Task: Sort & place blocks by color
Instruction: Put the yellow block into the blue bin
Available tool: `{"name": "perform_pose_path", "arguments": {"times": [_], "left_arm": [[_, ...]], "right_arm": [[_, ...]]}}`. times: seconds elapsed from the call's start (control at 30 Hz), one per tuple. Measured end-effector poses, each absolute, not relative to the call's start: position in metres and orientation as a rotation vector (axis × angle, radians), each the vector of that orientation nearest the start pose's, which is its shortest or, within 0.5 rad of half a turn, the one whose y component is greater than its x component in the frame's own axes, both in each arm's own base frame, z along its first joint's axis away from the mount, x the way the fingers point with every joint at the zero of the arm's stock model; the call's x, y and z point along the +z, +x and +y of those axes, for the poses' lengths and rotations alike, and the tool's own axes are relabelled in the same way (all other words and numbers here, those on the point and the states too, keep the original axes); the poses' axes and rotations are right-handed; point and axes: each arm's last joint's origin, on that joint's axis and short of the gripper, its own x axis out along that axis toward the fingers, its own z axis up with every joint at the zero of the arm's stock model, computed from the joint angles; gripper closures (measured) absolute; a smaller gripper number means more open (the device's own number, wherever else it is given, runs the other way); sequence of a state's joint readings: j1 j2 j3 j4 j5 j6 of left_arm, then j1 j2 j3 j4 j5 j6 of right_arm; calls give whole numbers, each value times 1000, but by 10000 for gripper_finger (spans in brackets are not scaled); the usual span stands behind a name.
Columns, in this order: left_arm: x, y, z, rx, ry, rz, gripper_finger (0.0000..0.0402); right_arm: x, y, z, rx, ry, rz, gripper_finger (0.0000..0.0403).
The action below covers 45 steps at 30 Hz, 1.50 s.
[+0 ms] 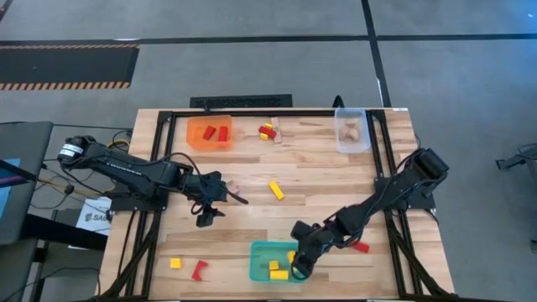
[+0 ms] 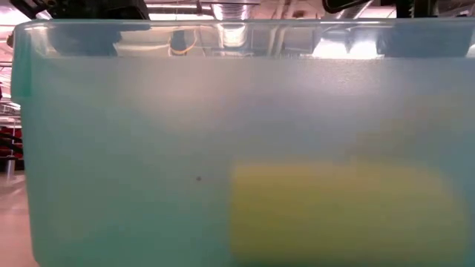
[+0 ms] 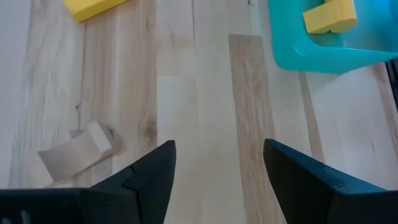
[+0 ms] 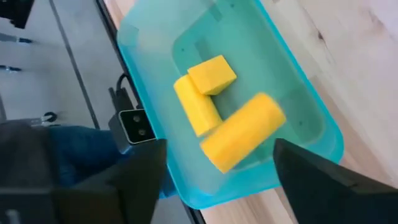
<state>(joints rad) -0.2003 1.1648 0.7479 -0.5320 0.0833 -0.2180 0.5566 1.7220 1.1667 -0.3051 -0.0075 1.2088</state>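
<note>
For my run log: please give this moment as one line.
right gripper: open over teal tray | yellow blocks inside | left gripper: open, mid-table

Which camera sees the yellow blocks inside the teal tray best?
The right wrist view: it looks down into the teal tray and shows three yellow blocks clearly, past the open right gripper. The high view shows them tiny, the low view only a yellow blur through the wall, and the left wrist view one block at the tray's edge.

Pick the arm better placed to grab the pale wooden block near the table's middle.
Left. Its open end effector hovers beside the pale wooden block, while the right end effector is open above the teal tray.
</note>
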Motion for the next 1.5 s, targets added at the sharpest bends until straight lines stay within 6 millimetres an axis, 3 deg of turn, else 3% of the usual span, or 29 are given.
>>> {"name": "perform_pose_path", "arguments": {"times": [0.13,0.27,0.5,0.63,0.8,0.97,1.07,1.2,1.5], "left_arm": [[223,215,-50,-172,-137,976,173],[223,214,-55,-174,-122,975,173],[223,214,-53,-67,-79,953,173],[224,217,-45,63,-38,916,173],[224,219,-30,32,143,925,173],[224,221,-3,7,166,937,173],[224,221,13,24,155,946,173],[223,219,29,120,63,952,173],[222,218,26,204,-243,946,173]], "right_arm": [[214,310,187,-37,876,1029,54],[223,312,179,-23,878,999,53],[261,301,154,-22,806,864,72],[280,291,136,-118,759,775,77],[291,282,117,-160,704,763,78],[299,275,92,-232,700,775,78],[301,276,67,-311,705,765,78],[293,293,20,-403,639,740,78],[259,318,-131,-556,369,779,78]]}}
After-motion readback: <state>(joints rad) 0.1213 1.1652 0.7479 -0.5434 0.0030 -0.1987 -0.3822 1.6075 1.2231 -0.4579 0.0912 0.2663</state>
